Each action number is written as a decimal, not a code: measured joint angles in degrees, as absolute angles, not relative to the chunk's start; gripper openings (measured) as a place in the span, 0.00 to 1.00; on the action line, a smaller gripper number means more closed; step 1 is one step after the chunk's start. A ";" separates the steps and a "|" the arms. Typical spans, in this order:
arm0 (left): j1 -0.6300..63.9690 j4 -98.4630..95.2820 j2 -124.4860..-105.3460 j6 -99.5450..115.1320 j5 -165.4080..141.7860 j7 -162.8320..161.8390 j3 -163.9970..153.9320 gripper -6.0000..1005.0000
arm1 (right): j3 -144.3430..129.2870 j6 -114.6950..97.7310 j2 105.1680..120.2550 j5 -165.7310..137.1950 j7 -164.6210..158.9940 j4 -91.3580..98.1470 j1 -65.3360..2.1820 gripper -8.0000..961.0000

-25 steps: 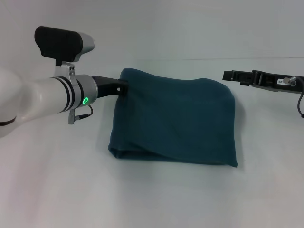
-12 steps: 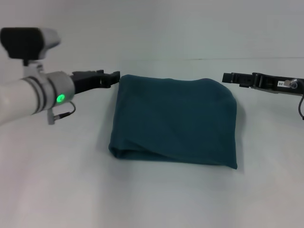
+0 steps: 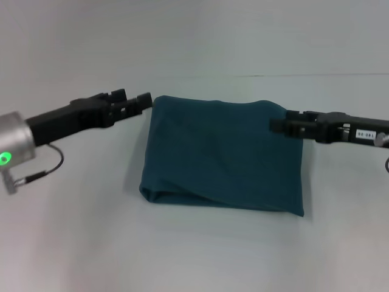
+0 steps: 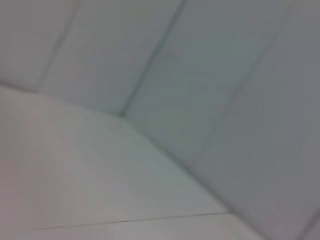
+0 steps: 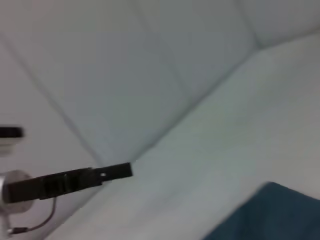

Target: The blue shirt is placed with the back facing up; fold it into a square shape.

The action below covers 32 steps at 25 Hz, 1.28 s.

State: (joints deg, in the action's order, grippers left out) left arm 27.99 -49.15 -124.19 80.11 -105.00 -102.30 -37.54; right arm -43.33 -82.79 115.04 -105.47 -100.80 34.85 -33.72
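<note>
The blue shirt (image 3: 225,152) lies folded into a rough square in the middle of the white table, with a thick fold along its near edge. My left gripper (image 3: 144,101) hovers just off the shirt's far left corner and holds no cloth. My right gripper (image 3: 275,125) reaches in from the right, with its tip over the shirt's far right part. The right wrist view shows a corner of the blue shirt (image 5: 272,212) and, farther off, the left gripper (image 5: 122,170). Only bare table and wall show in the left wrist view.
The white table (image 3: 194,255) spreads on all sides of the shirt. A white back wall (image 3: 194,36) rises behind it. Nothing else lies on the table.
My left arm has lifted up from the shirt's far left corner. The right gripper has moved left and a little higher, from near the shirt's far right corner to over the cloth.
</note>
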 joint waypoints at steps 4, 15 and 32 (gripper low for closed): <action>25.39 -48.78 -124.21 88.19 -104.85 -97.96 -33.29 0.82 | -43.42 -87.41 116.39 -104.48 -92.33 34.83 -32.94 0.90; 21.95 -48.27 -124.09 101.69 -109.40 -86.42 -30.43 0.88 | -48.73 -94.87 116.75 -107.13 -87.87 36.23 -33.31 0.89; 23.68 -48.14 -124.01 102.72 -115.10 -86.28 -33.77 0.88 | -49.06 -95.13 116.78 -111.62 -88.03 37.01 -32.77 0.89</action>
State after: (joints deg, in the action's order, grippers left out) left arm 23.68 -48.14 -124.01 102.72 -115.10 -86.28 -33.77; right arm -49.06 -95.13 116.78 -111.62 -88.03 37.01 -32.77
